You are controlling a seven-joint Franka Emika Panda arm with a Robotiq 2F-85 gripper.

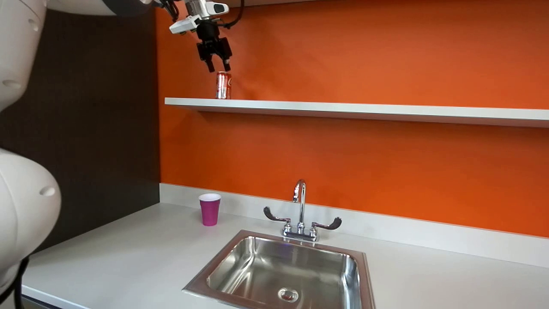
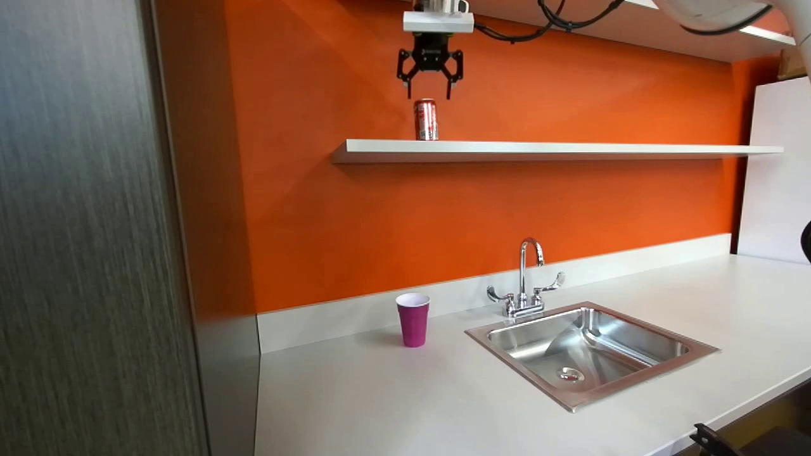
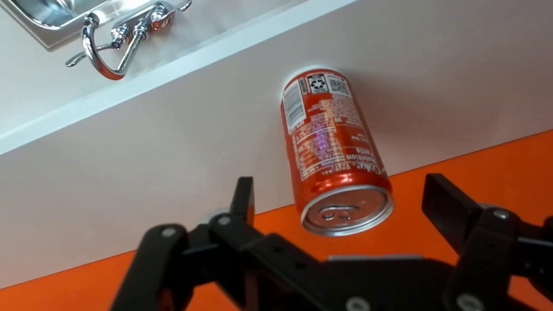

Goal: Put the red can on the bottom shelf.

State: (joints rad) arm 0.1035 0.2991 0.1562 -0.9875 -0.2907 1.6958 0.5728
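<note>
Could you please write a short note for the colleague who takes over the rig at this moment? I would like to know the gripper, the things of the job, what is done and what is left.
Gripper: jaws open, holding nothing, just above the can's top.
Things: the red can stands upright on the bottom shelf, near one end of it.
Done: the can is on the shelf and free of the jaws.
Left: probably only to lift the gripper away, carefully, so the can is not knocked.
</note>
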